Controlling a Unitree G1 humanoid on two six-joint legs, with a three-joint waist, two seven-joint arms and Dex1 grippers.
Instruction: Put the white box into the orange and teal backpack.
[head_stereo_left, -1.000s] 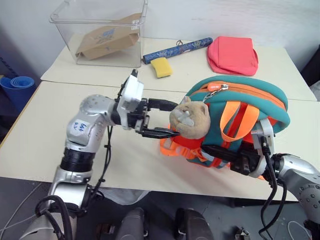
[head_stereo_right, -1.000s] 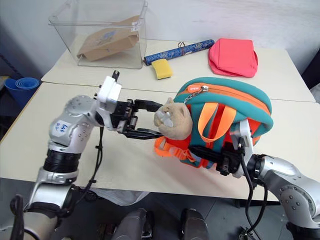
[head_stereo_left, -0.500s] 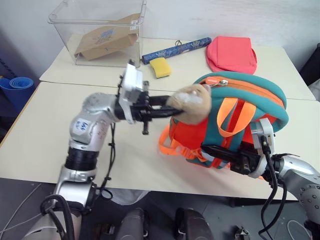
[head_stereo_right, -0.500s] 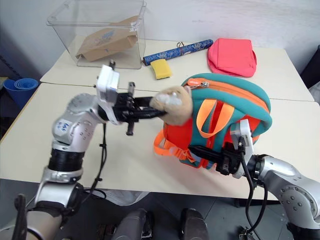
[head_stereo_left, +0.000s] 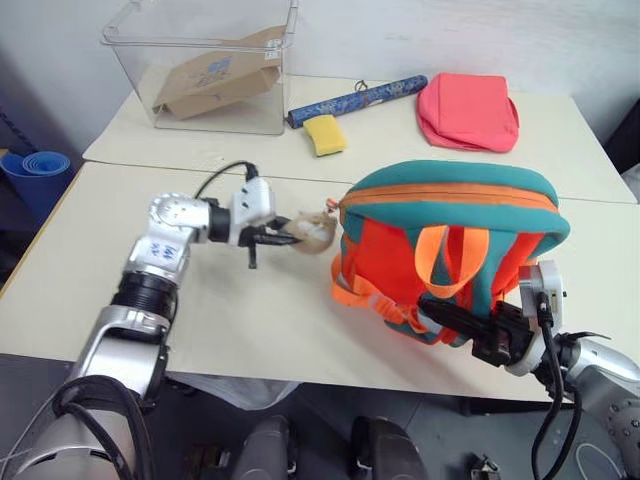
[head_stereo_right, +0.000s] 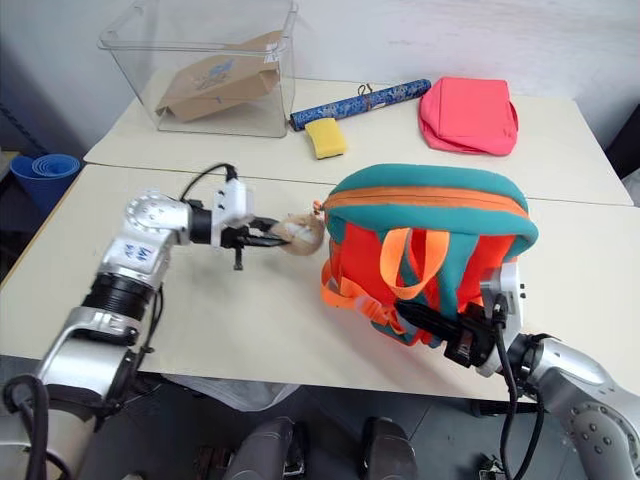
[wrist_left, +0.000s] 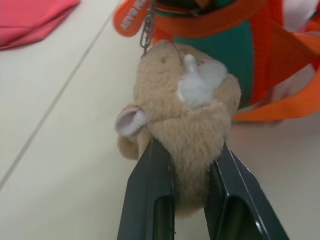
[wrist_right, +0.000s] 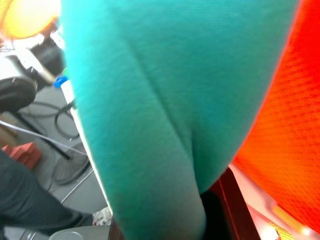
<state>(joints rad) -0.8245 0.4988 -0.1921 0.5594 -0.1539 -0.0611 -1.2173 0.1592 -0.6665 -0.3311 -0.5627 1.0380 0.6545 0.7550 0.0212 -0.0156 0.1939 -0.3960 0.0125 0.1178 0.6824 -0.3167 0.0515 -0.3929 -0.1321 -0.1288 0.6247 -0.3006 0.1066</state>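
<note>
The orange and teal backpack (head_stereo_left: 450, 215) stands on the table to the right of centre, teal top up and orange straps facing me. Its beige plush hamster (head_stereo_left: 315, 232) hangs off the zip end at the left. My left gripper (head_stereo_left: 290, 238) is shut on the hamster (wrist_left: 185, 115), one black finger on each side of the plush. My right gripper (head_stereo_left: 450, 318) is shut on the backpack's lower front edge, with teal fabric (wrist_right: 150, 125) pinched between its fingers. The white box is out of view.
At the back left stands a clear plastic bin (head_stereo_left: 200, 60) holding a brown paper bag. A blue patterned roll (head_stereo_left: 355, 98), a yellow sponge (head_stereo_left: 323, 134) and a pinkish-red folded bag (head_stereo_left: 467, 110) lie along the back. A seam (head_stereo_left: 120, 165) joins the two tables.
My left gripper closed on the hamster, then came down and away to the left with it. The backpack swung from lying tilted to standing with its top level. My right gripper sank slightly.
</note>
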